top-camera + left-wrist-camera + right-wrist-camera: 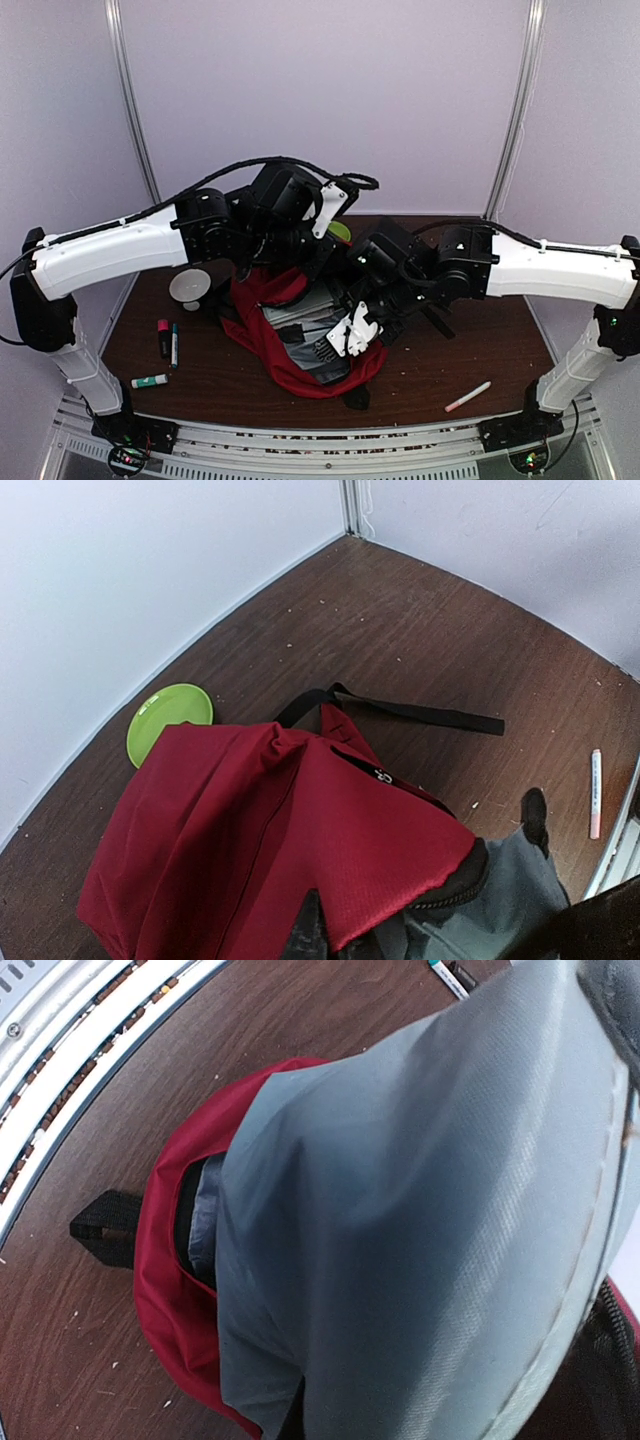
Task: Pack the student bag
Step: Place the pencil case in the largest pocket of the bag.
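Brown table [480, 350], lilac walls. Red bag [262, 340] lies mid-table, directly under both arms. Left gripper [288, 265] is closed on the bag's red top edge at the far side, the cloth tented up to it (fingers hidden in the wrist view). Right gripper [350, 338] is closed on the grey lining [420, 1210], drawn taut above the bag's near-right side.
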Robot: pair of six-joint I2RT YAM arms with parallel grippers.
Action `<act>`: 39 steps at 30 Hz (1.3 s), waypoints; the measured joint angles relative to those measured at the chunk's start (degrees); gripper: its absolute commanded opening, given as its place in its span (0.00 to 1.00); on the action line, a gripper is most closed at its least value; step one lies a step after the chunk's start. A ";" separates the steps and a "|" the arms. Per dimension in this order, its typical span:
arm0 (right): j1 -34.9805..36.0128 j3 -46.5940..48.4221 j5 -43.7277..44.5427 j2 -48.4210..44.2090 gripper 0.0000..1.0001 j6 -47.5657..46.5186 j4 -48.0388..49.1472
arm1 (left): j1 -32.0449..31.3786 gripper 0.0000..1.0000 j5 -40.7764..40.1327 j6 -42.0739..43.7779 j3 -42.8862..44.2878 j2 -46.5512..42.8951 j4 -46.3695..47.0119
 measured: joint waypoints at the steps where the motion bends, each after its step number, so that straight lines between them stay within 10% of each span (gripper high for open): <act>1: 0.22 0.00 -0.04 0.46 0.00 -0.20 0.59 | 0.00 0.00 0.13 0.00 -0.04 -0.04 -0.07; 27: -7.02 -0.48 3.69 12.70 0.00 -4.57 15.87 | 0.46 0.00 4.42 0.55 -3.08 -4.92 -1.33; 39: -6.91 3.82 -1.60 18.40 0.00 -2.14 5.38 | 1.18 0.00 3.26 2.19 -3.08 -4.90 -3.39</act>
